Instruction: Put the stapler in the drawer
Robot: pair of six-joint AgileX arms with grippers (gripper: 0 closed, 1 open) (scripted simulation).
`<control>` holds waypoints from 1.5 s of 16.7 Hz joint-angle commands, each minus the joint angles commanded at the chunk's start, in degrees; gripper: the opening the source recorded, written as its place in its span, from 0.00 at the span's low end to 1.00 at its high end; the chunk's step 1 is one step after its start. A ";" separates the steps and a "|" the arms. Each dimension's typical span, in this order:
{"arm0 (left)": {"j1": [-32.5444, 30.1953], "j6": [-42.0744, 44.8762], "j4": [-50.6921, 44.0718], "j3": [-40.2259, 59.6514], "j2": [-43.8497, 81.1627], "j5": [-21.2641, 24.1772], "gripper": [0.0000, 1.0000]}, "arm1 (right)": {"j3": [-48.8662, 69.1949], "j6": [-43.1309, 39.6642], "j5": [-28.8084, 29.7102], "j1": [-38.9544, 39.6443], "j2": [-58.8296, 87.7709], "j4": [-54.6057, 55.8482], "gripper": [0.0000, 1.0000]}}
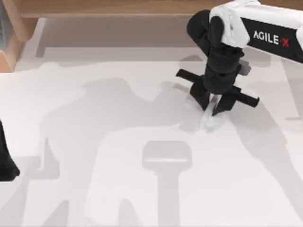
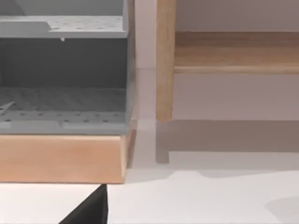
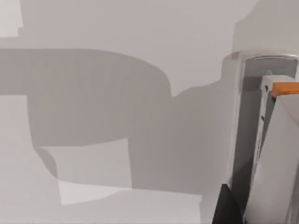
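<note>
The stapler (image 1: 209, 118), a slim white bar, lies on the white table right of centre. My right gripper (image 1: 211, 110) reaches straight down over it, with a black finger on each side and the jaws shut on the bar. In the right wrist view the stapler (image 3: 273, 154) looms close, with an orange part at its end and a dark fingertip (image 3: 225, 209) beside it. The drawer (image 2: 63, 105), a grey perforated tray in a wooden frame, stands open in the left wrist view, and its corner (image 1: 6, 35) sits at the table's far left. My left arm (image 1: 5, 163) is parked at the left edge.
A wooden shelf (image 1: 118, 7) runs along the back of the table, and one of its legs (image 2: 165, 60) stands just beside the drawer unit. Broad grey shadows cross the white tabletop (image 1: 118, 179).
</note>
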 joint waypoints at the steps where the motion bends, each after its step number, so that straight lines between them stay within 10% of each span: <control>1: 0.00 0.00 0.00 0.00 0.00 0.00 1.00 | 0.00 0.00 0.00 0.00 0.00 0.00 0.00; 16: 0.00 0.00 0.00 0.00 0.00 0.00 1.00 | 4.47 -0.40 0.01 -0.49 -1.80 -5.72 0.00; 25: 0.00 0.00 0.00 0.00 0.00 0.00 1.00 | 16.18 -21.17 0.94 -17.09 -19.23 -10.46 0.00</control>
